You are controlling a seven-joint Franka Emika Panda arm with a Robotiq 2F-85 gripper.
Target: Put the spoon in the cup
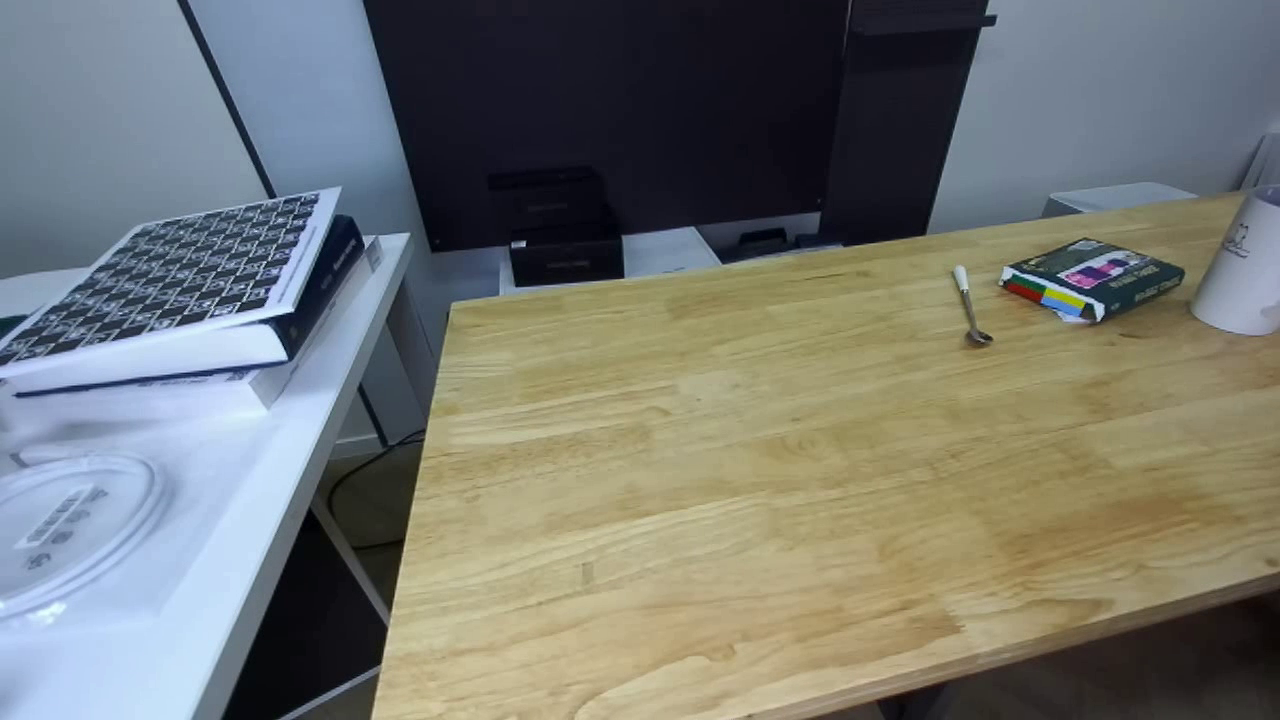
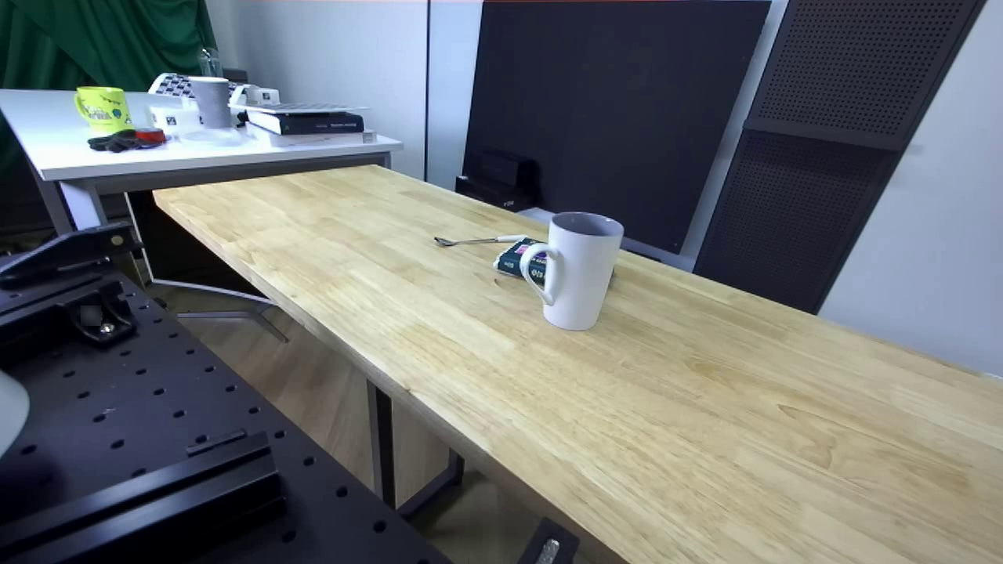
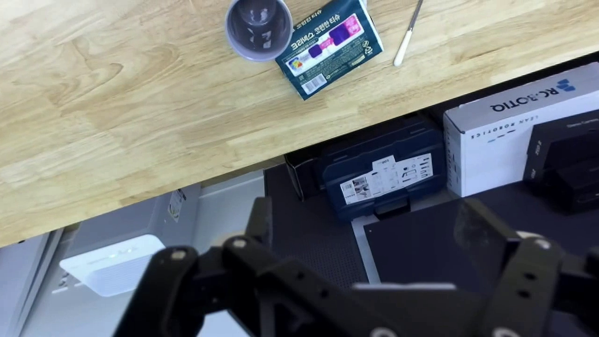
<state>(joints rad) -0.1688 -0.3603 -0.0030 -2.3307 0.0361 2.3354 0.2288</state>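
The spoon point(image 1: 970, 308) is thin and silver with a white handle end. It lies flat on the wooden table in both exterior views point(image 2: 474, 240). In the wrist view its handle point(image 3: 408, 38) shows at the top, and its bowl is out of frame. The white cup point(image 2: 581, 274) stands upright with its handle to one side. It is cut off at the right edge of an exterior view point(image 1: 1238, 265). The wrist view looks into its grey inside point(image 3: 259, 30). My gripper point(image 3: 369, 224) is open with nothing between its fingers. It shows only in the wrist view.
A flat green multicoloured box point(image 1: 1092, 277) lies on the wooden table point(image 1: 700, 500) between spoon and cup. A white side table point(image 1: 300, 480) holds books point(image 1: 190, 285). Beyond the table edge, the wrist view shows a dark blue case point(image 3: 383, 173) and a white Robotiq box point(image 3: 505, 140).
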